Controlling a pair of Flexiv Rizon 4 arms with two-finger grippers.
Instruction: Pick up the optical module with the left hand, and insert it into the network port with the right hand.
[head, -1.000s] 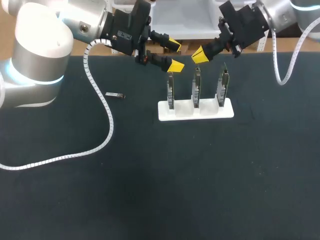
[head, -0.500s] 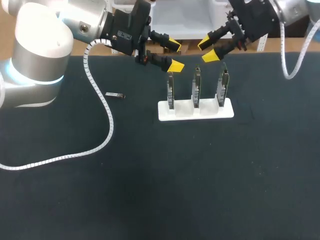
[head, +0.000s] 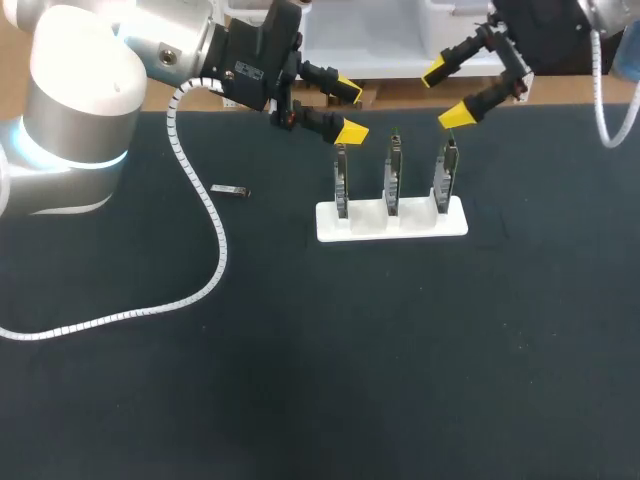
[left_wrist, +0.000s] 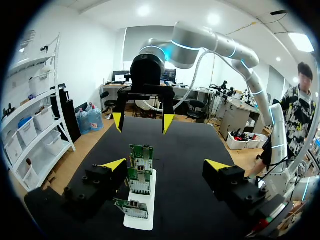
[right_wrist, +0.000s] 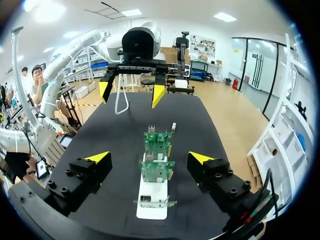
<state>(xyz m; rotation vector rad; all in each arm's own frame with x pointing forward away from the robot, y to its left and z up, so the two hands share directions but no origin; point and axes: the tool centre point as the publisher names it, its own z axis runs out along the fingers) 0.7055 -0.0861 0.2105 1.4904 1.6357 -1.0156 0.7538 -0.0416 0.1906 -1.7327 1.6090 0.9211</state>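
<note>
left gripper (head: 350, 110) and right gripper (head: 444, 94) spread wide, empty, above black table (head: 300, 350)

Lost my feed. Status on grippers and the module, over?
Left gripper open, empty, by the rack's left end. Right gripper open, empty, by its right end. Optical module lying flat left of rack, untouched. Nothing blocking it.

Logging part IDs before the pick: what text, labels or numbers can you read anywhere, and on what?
White label on the body of the left gripper: print too small to read.
The circuit boards: no legible markings.
The optical module: too small to tell.
</note>
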